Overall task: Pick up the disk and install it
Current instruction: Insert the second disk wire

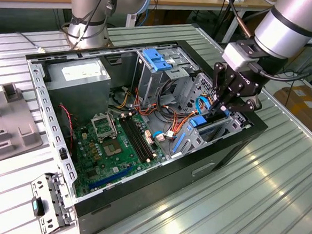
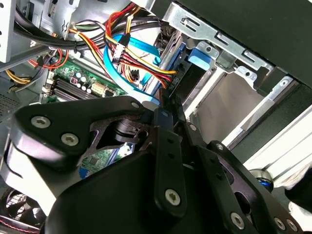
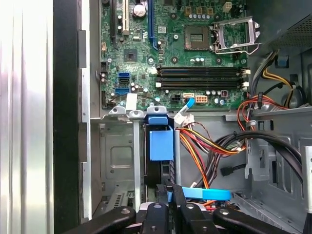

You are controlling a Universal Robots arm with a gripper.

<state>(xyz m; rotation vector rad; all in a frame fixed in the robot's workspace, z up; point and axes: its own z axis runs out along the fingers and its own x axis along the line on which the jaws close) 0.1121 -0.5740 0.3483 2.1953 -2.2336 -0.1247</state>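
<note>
Closest to the wrist cameras, the black 2-fingered gripper (image 3: 169, 202) hung over the drive bay. Its fingers (image 3: 162, 197) were drawn nearly together, apparently pinching the upper edge of the disk (image 3: 158, 174), with a sliver of blue showing between them. The contact itself was partly hidden by the gripper's own linkage.

The disk was a flat, dark metal slab with blue plastic carrier edges and a blue tab (image 3: 161, 142). It stood on edge in a slot of the bare grey sheet-metal drive cage (image 3: 117, 156), at the exterior view's right end of the open black computer case (image 1: 139, 201). How deeply it sat could not be told, and its label did not face the cameras.

By my judgement it would handle as a stiff, dense piece, heavy for its bulk. It would be slick on its metal faces and unkind to knocks (a drop or a skewed push into the rails could harm it). The firmest hold looked to be across the 2 broad faces near the carrier edge, keeping it square to the slot.

Just beside the cage, a bundle of red, yellow and orange wires (image 3: 204, 146) and a flat blue cable (image 3: 207, 193) crowded the bay. Beyond lay the green motherboard (image 3: 161, 44). Farthest, in the exterior view, sat the big grey power-supply box (image 1: 78, 74).
</note>
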